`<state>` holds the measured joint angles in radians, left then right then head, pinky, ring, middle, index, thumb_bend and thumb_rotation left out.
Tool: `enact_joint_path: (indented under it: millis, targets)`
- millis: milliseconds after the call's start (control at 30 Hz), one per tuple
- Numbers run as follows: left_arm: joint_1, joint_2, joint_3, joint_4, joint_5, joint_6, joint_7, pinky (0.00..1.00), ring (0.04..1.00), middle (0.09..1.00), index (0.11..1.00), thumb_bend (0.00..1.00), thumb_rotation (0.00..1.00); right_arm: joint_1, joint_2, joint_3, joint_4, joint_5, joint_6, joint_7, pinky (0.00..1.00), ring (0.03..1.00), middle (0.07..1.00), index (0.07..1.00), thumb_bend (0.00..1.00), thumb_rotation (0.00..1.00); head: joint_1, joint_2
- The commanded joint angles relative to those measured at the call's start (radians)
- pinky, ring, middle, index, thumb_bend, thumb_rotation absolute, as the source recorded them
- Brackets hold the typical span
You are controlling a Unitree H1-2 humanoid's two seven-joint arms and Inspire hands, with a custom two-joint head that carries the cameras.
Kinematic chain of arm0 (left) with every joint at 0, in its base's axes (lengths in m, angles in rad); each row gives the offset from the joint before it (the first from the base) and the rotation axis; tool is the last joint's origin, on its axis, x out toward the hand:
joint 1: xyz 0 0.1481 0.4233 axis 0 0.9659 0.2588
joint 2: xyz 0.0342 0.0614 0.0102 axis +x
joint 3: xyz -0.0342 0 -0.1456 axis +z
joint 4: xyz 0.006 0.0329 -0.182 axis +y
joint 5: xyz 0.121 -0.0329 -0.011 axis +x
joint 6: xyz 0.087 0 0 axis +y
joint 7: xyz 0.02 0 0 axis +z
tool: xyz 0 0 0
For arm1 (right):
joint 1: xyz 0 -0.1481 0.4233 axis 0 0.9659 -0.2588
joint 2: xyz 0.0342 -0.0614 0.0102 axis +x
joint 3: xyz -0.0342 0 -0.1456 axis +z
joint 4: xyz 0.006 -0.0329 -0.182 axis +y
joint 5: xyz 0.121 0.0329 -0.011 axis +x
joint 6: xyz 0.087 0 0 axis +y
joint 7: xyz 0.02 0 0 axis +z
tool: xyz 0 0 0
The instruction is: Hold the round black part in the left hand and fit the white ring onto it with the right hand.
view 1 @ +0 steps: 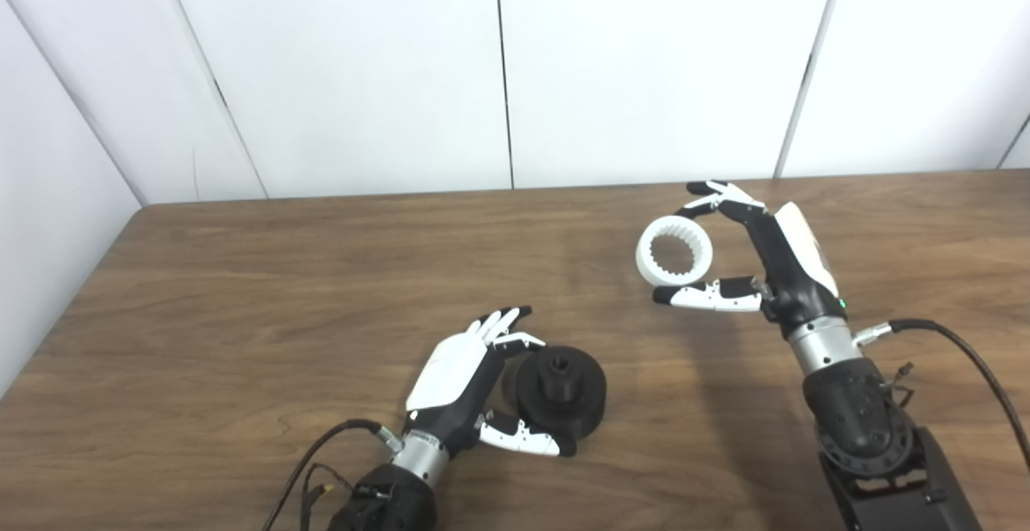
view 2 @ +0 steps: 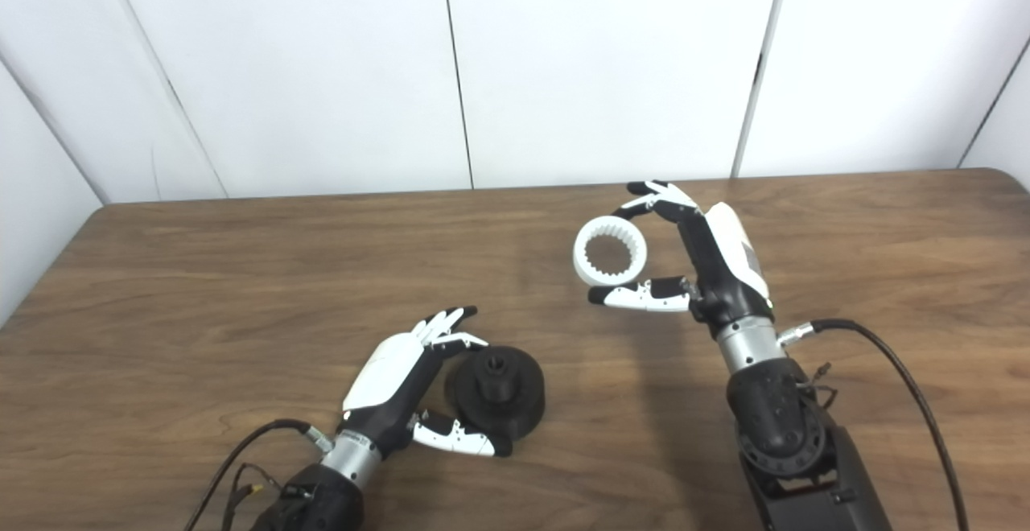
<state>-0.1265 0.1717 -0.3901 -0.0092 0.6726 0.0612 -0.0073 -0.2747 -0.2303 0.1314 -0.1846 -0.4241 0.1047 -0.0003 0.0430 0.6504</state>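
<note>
Fitting the ring (view 1: 674,252) calls for lining its toothed bore up over the raised hub of the black part (view 1: 561,390) before lowering, so I would judge the right robot hand (view 1: 752,261) has to carry it toward and above the part, keeping it level. That hand is grasping the ring between thumb below and fingers above, and appears to hold it lifted off the tabletop (view 1: 241,290), well away from the part on its far right side. The left robot hand (view 1: 475,382) is wrapped around the part's left side, thumb under its near edge and fingers at its far edge; whether the grip is firm or the part just rests on the wood I cannot tell. A steady left hold matters, since a tilt would jam the teeth. The wood between ring and part is bare. Cables trail from both wrists, on the near side of the work. White wall panels stand beyond the part.
</note>
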Motion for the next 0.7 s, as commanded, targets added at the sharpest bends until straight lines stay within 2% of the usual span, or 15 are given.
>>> enact_joint_path:
  millis: [0, 133, 333, 567, 667]
  targets:
    - [-0.011, 0.004, -0.021, 0.032, 0.040, 0.010, -0.018, 0.99, 0.989, 0.972, 0.610, 0.93, 0.31, -0.027, 0.007, 0.002, -0.060, -0.006, -0.001, 0.016, 0.87, 0.912, 0.834, 0.481, 0.52, 0.14, 0.000, 0.001]
    - [-0.012, 0.004, -0.020, 0.032, 0.041, 0.010, -0.017, 0.99, 0.987, 0.970, 0.609, 0.93, 0.30, -0.014, 0.023, 0.026, -0.121, -0.013, 0.020, 0.057, 0.83, 0.896, 0.821, 0.480, 0.52, 0.14, -0.002, 0.003]
    - [-0.012, 0.000, -0.021, 0.031, 0.042, 0.013, -0.017, 0.99, 0.989, 0.972, 0.608, 0.93, 0.29, 0.019, 0.054, 0.063, -0.182, -0.019, 0.043, 0.105, 0.83, 0.904, 0.821, 0.481, 0.52, 0.14, 0.000, 0.003]
    - [-0.012, -0.001, -0.023, 0.026, 0.043, 0.018, -0.023, 0.99, 0.992, 0.973, 0.608, 0.93, 0.31, 0.062, 0.087, 0.104, -0.199, -0.058, 0.033, 0.114, 0.79, 0.880, 0.811, 0.481, 0.52, 0.15, 0.001, 0.005]
    - [-0.012, 0.000, -0.022, 0.023, 0.043, 0.019, -0.023, 1.00, 0.991, 0.971, 0.608, 0.93, 0.30, 0.079, 0.106, 0.116, -0.197, -0.047, 0.031, 0.115, 0.81, 0.887, 0.812, 0.480, 0.52, 0.15, 0.002, 0.009]
